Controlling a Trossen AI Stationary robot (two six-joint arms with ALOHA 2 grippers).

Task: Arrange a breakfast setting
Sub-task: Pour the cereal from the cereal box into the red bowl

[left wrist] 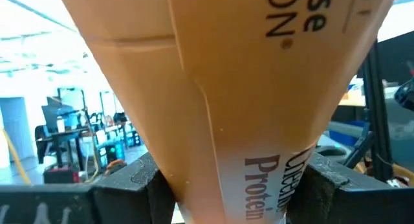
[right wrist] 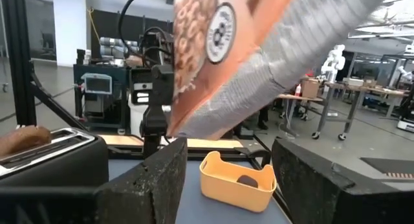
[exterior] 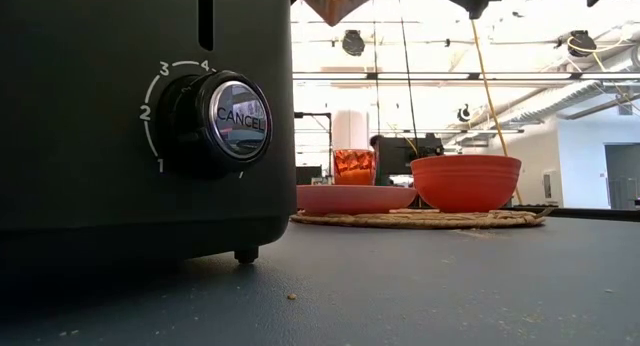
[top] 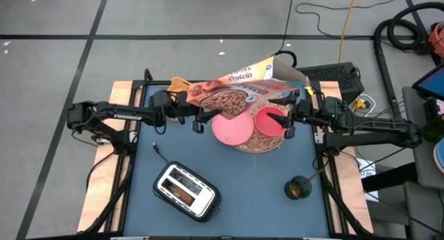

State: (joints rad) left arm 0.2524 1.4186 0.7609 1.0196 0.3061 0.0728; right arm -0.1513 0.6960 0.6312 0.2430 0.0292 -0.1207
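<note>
The brown cereal box (top: 239,87) hangs above the table, lying over, its open end (top: 291,70) over the red bowl (top: 270,121). My left gripper (left wrist: 229,191) is shut on its closed end. My right gripper (right wrist: 229,179) is open just below the open end with its silver liner (right wrist: 259,81); whether it touches, I cannot tell. The pink plate (top: 232,129) and the bowl rest on the straw mat (exterior: 420,219). The small glass (exterior: 353,166) stands by the plate. A bagel (right wrist: 22,138) sits in the toaster. Red fruit shows in the glass, and a spoon handle sticks out of the dark cup. My left gripper pinches the box's closed end (left wrist: 213,153) between its two fingers, across the narrow orange faces. The fingers come level from the table's left (top: 187,105). The box is lifted clear, printed front up, reaching toward the right over plate and bowl.
A black toaster (top: 186,190) stands near the front, huge at the left of the low view (exterior: 140,116). A dark cup (top: 298,188) stands front right. A yellow tub (right wrist: 236,180) sits beyond my right fingers.
</note>
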